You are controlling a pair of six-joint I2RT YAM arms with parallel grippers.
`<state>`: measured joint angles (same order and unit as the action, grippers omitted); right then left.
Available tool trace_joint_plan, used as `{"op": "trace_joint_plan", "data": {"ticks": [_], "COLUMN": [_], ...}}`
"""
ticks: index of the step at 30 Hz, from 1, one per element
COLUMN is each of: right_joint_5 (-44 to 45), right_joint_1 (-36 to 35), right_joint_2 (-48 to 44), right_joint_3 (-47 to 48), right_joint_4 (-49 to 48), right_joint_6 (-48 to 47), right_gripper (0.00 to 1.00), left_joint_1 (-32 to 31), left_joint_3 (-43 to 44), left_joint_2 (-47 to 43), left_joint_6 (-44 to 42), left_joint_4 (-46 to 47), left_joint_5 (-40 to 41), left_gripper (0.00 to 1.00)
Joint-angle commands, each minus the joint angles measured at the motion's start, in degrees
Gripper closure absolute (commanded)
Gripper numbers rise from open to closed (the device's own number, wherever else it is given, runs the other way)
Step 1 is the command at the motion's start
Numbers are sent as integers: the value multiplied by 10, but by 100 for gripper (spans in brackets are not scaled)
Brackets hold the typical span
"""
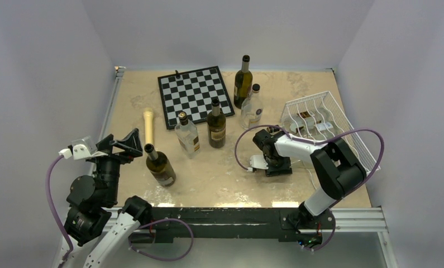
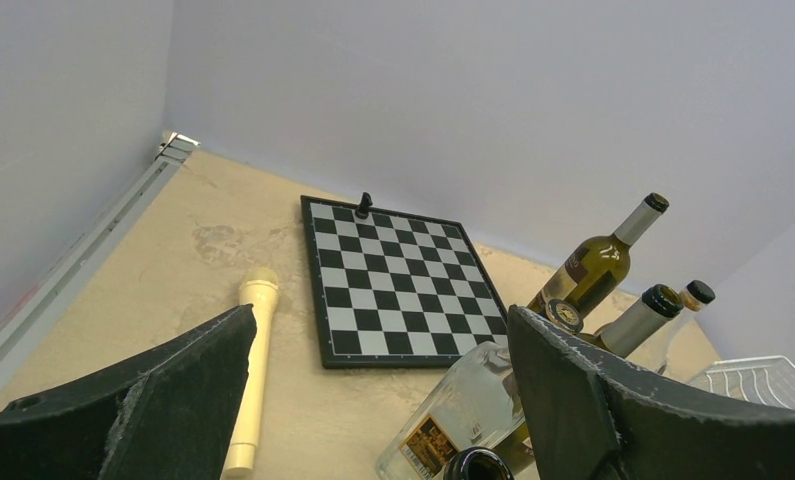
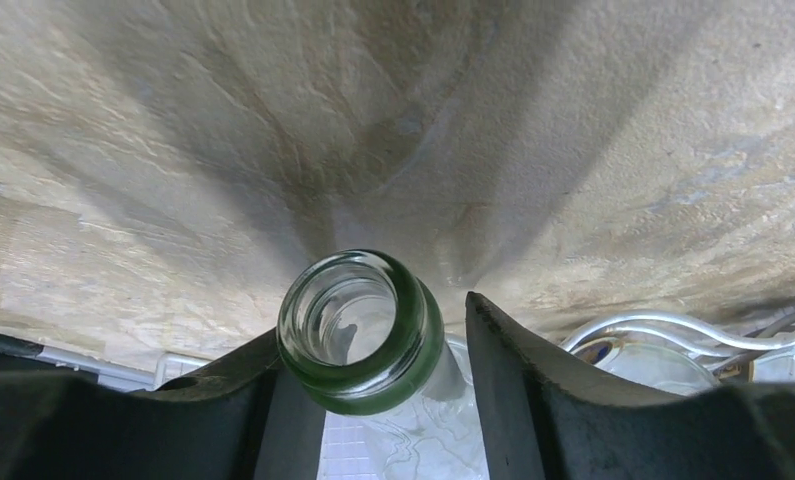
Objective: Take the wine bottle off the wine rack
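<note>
My right pincer (image 3: 371,325) is right at the wine bottle (image 3: 365,392). In the right wrist view the bottle's open mouth points straight at me. So its long body runs away across the fingers, toward the wine rack (image 1: 342,120).

One finger touches the neck. On the other side I see a thin gap. I think the pincer is around the neck but not squeezing it yet.

The right arm (image 1: 331,167) is the near one. The left pincer (image 2: 381,312) is far off at the other side of the table (image 1: 230,178). It is spread wide with nothing in it.

The bottle's body is cut off at the bottom of the wrist view. From above, my own arm hides the neck. I can only make out some glass and labels lying in the rack.

I think the pull should go along the bottle, away from the rack.
</note>
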<state>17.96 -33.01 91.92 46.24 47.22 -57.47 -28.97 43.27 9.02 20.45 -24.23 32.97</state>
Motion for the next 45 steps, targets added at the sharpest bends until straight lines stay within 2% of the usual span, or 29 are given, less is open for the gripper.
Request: {"op": "trace_joint_plan", "data": {"ticks": [1,6,8,11,14,18,35,45], "right_joint_5": [11,1,5,13,7,0,-11,-27], "right_joint_1": [6,13,13,12,6,-12,-80,-125], "right_joint_2": [14,10,6,-7,-29,-47,-27,-35], "right_joint_3": [25,42,49,64,68,60,65,103], "right_joint_4": [-12,0,7,25,31,32,72,117], "right_joint_6": [2,4,10,19,21,19,73,104], "right_gripper": [49,62,72,93,100,100,100,100], "left_joint_1": [-4,-4,-4,-3,-4,-4,-5,-4], "left_joint_3": [2,2,2,2,2,2,2,2], "left_joint_2": [-2,0,-1,0,0,-2,-4,-4], "left_joint_6": [6,6,6,6,6,6,7,7], "left_joint_4": [22,21,21,22,22,22,21,21], "left_joint_5": [-7,-6,-4,-7,-9,-8,-9,-9], "left_gripper": [0,0,0,0,0,0,0,0]}}
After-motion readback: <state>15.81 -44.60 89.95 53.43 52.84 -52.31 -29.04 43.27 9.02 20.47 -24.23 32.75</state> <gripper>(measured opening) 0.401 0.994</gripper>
